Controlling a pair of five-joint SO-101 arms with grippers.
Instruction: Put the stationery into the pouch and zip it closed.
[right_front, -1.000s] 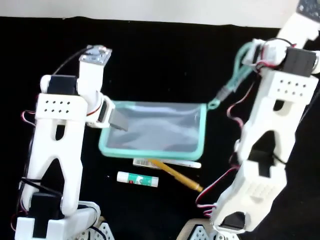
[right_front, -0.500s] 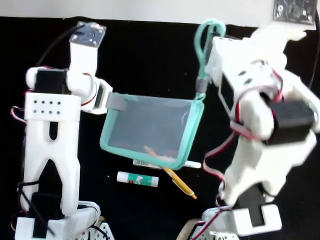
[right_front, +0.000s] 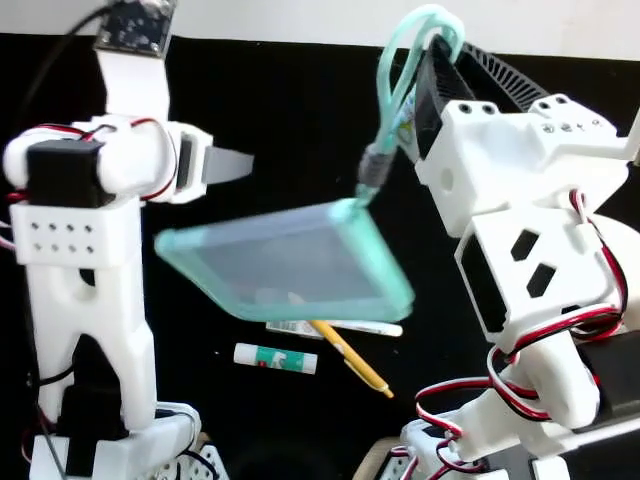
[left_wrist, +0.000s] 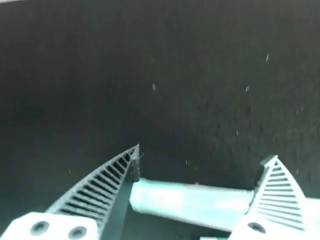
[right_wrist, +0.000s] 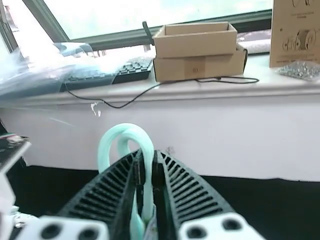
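The right arm (right_front: 520, 250) stands high over the counter (right_front: 300, 100). Its jaws are pressed together on the teal strap loop (right_wrist: 125, 142), which arches above their tips. From that loop the pouch (right_front: 290, 265) hangs off the black surface. It is tilted, with its strap corner highest and its opposite corner reaching toward the left arm (right_front: 85, 240).

The left arm's jaws are spread and grip nothing. In the left wrist view a teal edge of the pouch shows between their tips, farther off. In the high view they sit above the pouch's outer corner, and a gap shows between them and the pouch.

Three pieces of stationery lie on the counter:
- A white pen (right_front: 345, 327) lies crosswise, and the pouch's lower edge partly covers it in the high view.
- A yellow pen (right_front: 352, 360) crosses the white pen on a slant, its tip pointing toward the right arm's base.
- A glue stick (right_front: 275, 357) lies just apart from both pens, on the side of the left arm's base.

Bare black counter stretches between the two arms behind the pouch, up to the white strip at the far edge.
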